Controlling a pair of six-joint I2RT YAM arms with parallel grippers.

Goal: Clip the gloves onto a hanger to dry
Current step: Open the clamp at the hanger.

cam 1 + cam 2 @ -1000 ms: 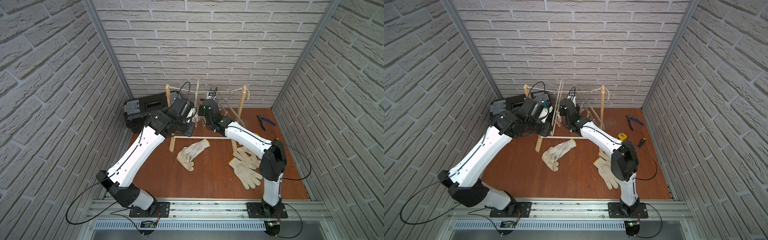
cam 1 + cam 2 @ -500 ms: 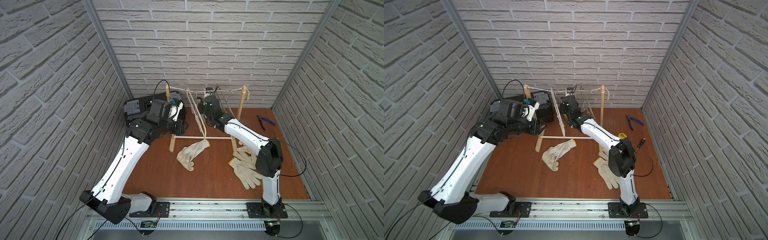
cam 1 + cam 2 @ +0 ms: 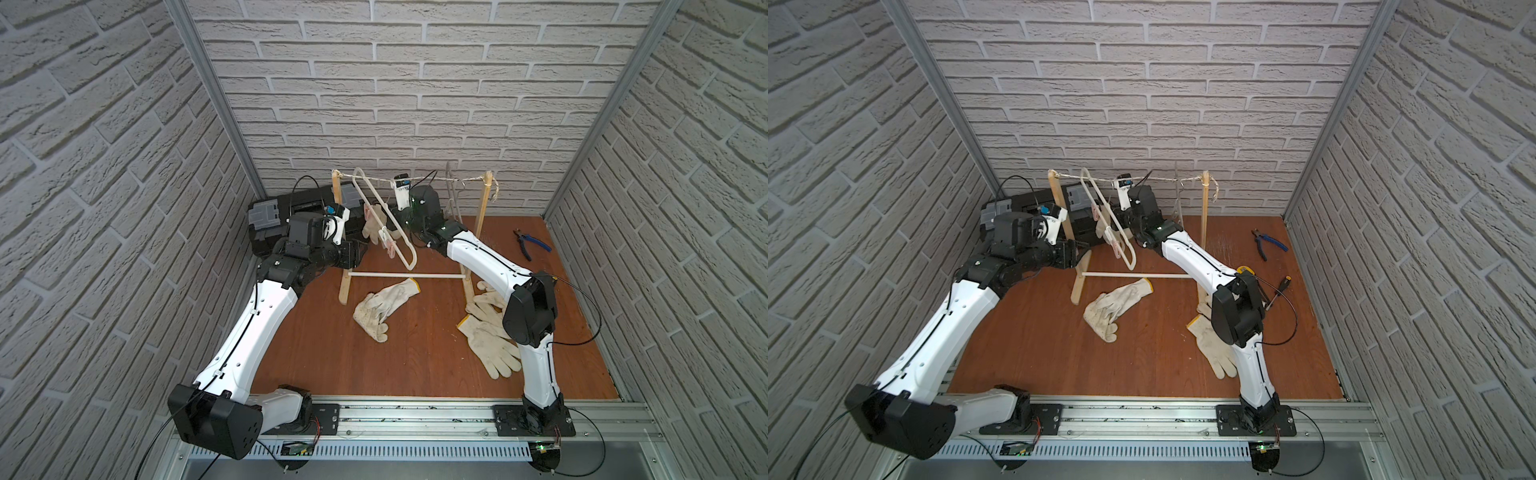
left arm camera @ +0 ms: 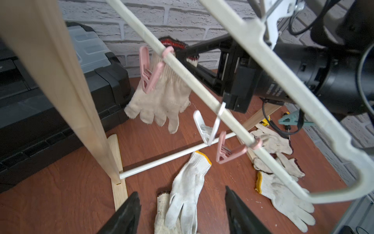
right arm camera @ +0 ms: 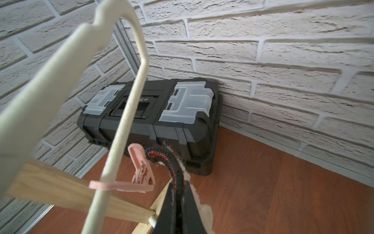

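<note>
Both the left arm (image 3: 257,328) and the right arm (image 3: 482,257) have glossy white link shells with bulky black joint housings (image 3: 530,311). Thin black cables (image 3: 599,318) loop alongside, and the left end effector (image 4: 182,202) has black tapered fingers (image 4: 129,210).

Brown wooden floor (image 3: 415,365), cluttered.
Gloves (image 3: 384,305), toolbox (image 3: 266,216), rack (image 3: 345,286), pliers (image 3: 530,243) and screwdriver (image 3: 1281,286) lie on it.

We count six gloves: one hanging glove (image 4: 162,97), two floor gloves (image 3: 386,301) lying together, three heaped gloves (image 3: 490,349). We record two hangers, one white hanger (image 5: 40,87) and one grey hanger (image 3: 451,195); two pink clips (image 4: 148,77); one white clip (image 4: 203,129); one toolbox (image 5: 149,125); one pair of pliers (image 3: 530,243).
</note>
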